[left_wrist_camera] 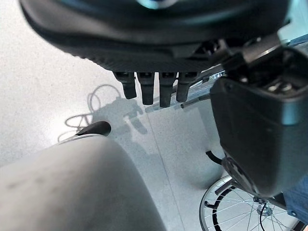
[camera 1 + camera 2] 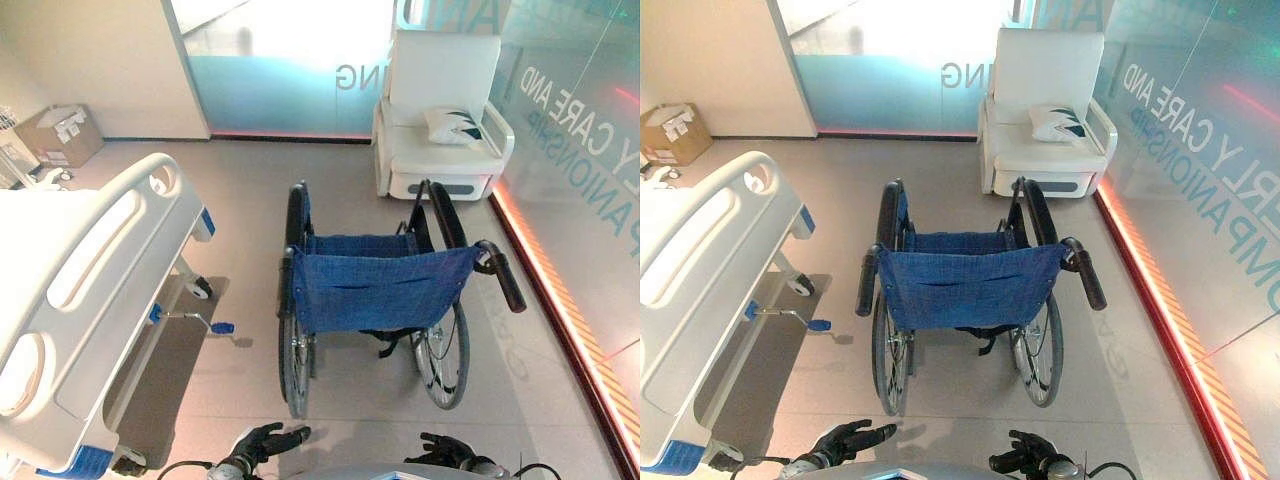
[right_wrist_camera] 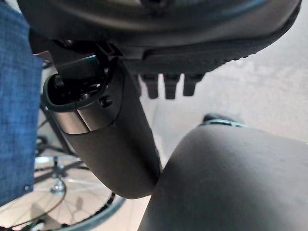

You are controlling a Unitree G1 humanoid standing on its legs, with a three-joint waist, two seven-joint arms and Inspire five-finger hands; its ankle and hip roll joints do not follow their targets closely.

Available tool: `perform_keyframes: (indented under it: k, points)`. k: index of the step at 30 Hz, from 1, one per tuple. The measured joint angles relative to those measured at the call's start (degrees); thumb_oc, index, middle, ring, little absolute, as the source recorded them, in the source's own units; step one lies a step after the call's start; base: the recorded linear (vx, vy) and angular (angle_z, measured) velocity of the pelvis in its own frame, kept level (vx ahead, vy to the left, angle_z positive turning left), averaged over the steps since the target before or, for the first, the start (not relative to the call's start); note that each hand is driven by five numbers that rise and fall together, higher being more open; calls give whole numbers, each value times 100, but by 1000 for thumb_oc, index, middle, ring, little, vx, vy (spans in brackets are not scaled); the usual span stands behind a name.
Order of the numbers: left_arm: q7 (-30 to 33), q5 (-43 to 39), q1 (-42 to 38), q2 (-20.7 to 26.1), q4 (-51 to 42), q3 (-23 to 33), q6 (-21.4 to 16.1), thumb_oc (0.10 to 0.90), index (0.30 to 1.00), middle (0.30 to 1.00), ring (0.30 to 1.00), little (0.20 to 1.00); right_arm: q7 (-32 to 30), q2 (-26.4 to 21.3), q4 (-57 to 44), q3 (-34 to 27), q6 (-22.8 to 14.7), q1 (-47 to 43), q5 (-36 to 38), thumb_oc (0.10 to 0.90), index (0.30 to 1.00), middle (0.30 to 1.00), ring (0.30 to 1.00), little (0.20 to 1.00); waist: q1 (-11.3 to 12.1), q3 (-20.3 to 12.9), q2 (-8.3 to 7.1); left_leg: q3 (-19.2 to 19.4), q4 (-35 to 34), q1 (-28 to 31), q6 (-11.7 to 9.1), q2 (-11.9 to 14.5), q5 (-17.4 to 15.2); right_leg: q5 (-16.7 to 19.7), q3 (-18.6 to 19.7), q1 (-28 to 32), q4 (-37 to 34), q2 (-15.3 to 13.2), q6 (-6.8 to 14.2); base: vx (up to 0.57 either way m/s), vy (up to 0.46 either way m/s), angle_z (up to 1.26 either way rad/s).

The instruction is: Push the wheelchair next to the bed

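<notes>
Standing in the middle of the pale floor (image 2: 520, 380), the wheelchair (image 2: 375, 290) faces away toward the far wall, its blue fabric backrest (image 2: 380, 288) turned to the near side and its two large spoked wheels set on the tiles. A black push handle (image 2: 503, 276) juts out at its right and another (image 2: 286, 283) hangs at its left, and nothing is touching either one. The chair stands apart from the bed (image 2: 80, 300), which takes up the left side with its white plastic end board and blue corner bumpers; a strip of bare floor and a small blue-tipped crank handle (image 2: 212, 325) lie between the two. Near the bottom edge, the left robot hand (image 2: 268, 441) is held low just behind the chair's left wheel with its fingers stretched out and relaxed, holding nothing. The right robot hand (image 2: 442, 450) sits low behind the right wheel, its fingers loosely bent but spread and empty; in its own wrist view the fingers (image 3: 166, 85) point down toward the floor. Beyond the wheelchair, a white armchair (image 2: 440, 115) with a small patterned cushion (image 2: 455, 125) stands against the frosted glass wall (image 2: 290, 60), and a glass panel with lettering runs down the right side. A cardboard box (image 2: 58, 133) rests on the floor at the far left.
</notes>
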Motion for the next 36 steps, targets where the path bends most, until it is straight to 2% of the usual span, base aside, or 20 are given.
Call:
perform_keyframes:
  k: [6,14,22,24,27,28,29,31,36]
  points:
    - [-30,-14,12,-7,0,-11,18,800,900,900,900,900,0,-2,7,-3,2,8,-4,800,900,900,900,900,-11,-44,16,2,0,2,0,2,0,0,3,-1,1,1,0,0,0,0]
    - [17,-336,90,-49,11,215,282,800,900,900,900,900,-28,2,72,-44,6,10,35,800,900,900,900,900,-10,-45,16,3,0,2,0,1,0,0,3,-1,-2,0,0,0,0,0]
    - [279,-453,135,32,59,680,337,800,900,900,900,900,-282,-145,294,-710,124,22,231,800,900,900,900,900,-17,-43,15,35,-1,7,0,4,-1,0,23,-11,7,-2,1,0,0,0]
    - [343,-458,100,181,58,877,448,800,900,900,900,900,-305,-388,314,-779,246,20,227,800,900,900,900,900,-16,-43,16,40,-1,8,0,7,-1,0,19,-10,6,-5,2,0,0,0]
    - [559,-673,-47,590,233,1330,657,800,900,900,900,900,-429,-1023,461,-1148,480,-14,205,800,900,900,900,900,-15,-43,13,48,-2,10,0,7,-1,4,17,-6,1,-7,7,0,0,0]
    - [618,-741,-139,822,330,1537,748,800,900,900,900,900,-463,-1353,599,-1263,593,-114,139,800,900,900,900,900,-13,-41,7,46,-2,11,0,4,-1,8,10,3,-10,-7,13,0,0,0]
    - [678,-779,-185,951,384,1581,758,800,900,900,900,900,-495,-1527,659,-1339,649,-157,57,800,900,900,900,900,-15,-40,7,47,-2,11,0,4,-1,10,11,3,-12,-6,16,0,0,0]
    - [772,-961,-384,1409,464,1688,848,800,900,900,900,900,-657,-2178,826,-1430,811,-362,-10,800,900,900,900,900,-17,-35,1,47,-1,17,0,0,0,29,12,13,-23,-1,12,0,0,0]
    - [768,-988,-1091,1998,485,1272,926,800,900,900,900,900,-884,-3138,850,-1597,944,-1034,4,800,900,900,900,900,-22,-35,1,84,-3,12,-2,1,2,60,34,-6,-25,3,15,-2,20,-2]
